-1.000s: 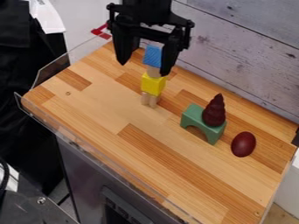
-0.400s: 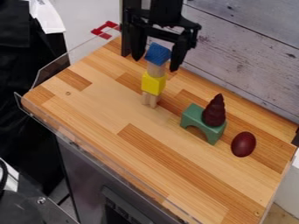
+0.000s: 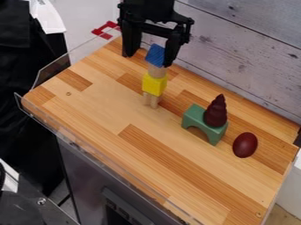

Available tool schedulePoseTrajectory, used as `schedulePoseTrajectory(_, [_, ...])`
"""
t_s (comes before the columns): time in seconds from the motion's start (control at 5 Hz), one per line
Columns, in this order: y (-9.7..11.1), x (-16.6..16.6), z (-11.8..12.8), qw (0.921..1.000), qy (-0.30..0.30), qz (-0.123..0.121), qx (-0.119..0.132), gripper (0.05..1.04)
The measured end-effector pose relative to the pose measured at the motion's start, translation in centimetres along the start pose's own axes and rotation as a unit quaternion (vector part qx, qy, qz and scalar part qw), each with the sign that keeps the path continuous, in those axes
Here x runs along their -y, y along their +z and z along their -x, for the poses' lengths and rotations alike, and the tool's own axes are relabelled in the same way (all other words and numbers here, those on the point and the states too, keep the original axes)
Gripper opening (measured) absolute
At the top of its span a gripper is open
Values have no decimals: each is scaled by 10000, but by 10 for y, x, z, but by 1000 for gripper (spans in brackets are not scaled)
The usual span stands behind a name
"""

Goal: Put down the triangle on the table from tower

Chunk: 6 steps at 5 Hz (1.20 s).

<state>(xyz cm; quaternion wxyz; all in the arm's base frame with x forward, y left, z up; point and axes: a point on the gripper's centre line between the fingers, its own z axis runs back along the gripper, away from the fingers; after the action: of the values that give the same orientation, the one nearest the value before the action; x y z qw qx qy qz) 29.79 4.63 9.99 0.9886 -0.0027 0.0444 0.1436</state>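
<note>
Triangle [image 3: 156, 55]: blue, on top of the tower, slightly tilted, its four-sided face turned to the camera; it was up off the counter [image 3: 88, 101], in the half toward the left corner.
Red piece [image 3: 106, 30]: outside the clear guard [image 3: 52, 70], near the counter's far left corner.
Gripper [image 3: 148, 60]: above the counter's wall-side edge, pointing down around the tower's top; its jaws stood wide, the left one well apart from the triangle, the right one against its right side in the view; whether that one touched could not be told.
Tower: upright, nearer the wall-side edge than the front edge; below the triangle came a pale round piece [image 3: 156, 71], then a yellow block [image 3: 154, 84], then pale legs [image 3: 151, 100] resting on the counter.
Green arch [image 3: 194, 116]: right of the tower, standing on its two feet, opening toward the front edge.
Cone [image 3: 215, 112]: dark red and ridged, upright on the arch's right end, tip up.
Egg [image 3: 245, 145]: dark red and smooth, on the counter just beside the arch, near the wall-side edge, toward the right corner.
Wall [image 3: 241, 48]: pale planks behind the counter.
</note>
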Motion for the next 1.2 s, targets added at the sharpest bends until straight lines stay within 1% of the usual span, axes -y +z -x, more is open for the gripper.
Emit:
schedulePoseTrajectory(0.2, [0,0,0,10000,25,9,14,999])
schedulePoseTrajectory(0.4, [-8,7,-2,9999,-41,121,-55,998])
schedulePoseTrajectory(0.6, [-17,10,-2,9996,-97,149,-213,950])
schedulePoseTrajectory(0.8, [-18,12,-4,9995,-71,199,-227,678])
schedulePoseTrajectory(1.0, [-20,9,2,9994,33,203,-266,541])
schedulePoseTrajectory(1.2, [-19,8,0,9994,101,208,-244,541])
